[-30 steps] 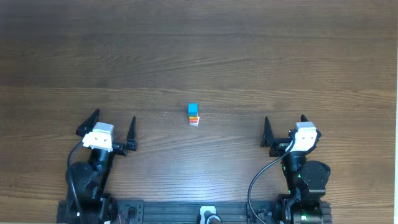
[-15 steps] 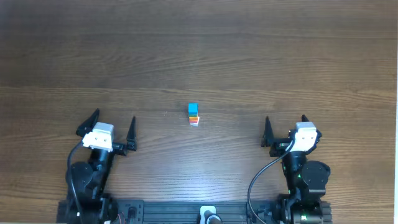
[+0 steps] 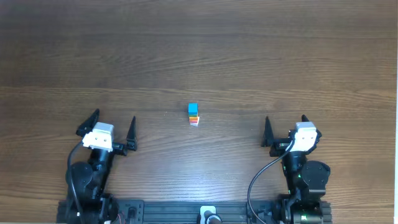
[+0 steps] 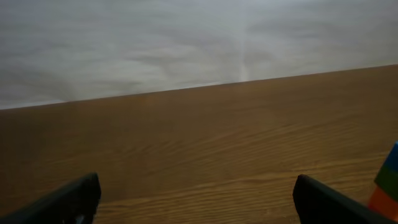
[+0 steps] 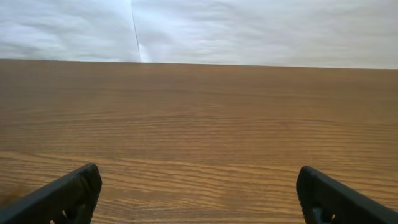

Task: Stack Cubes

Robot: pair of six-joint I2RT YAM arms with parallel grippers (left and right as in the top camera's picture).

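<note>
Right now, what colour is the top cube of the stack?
The top cube is blue, clearest in the top view.

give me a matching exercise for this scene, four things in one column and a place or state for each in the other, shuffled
Column one:
1. blue cube
2. orange cube
3. left gripper
4. right gripper

Column two:
A. open, to the right of the stack
B. on top of the stack
C. open, to the left of the stack
D. in the stack, below the blue cube

Pairs: 1-B; 2-D; 3-C; 4-A
</note>
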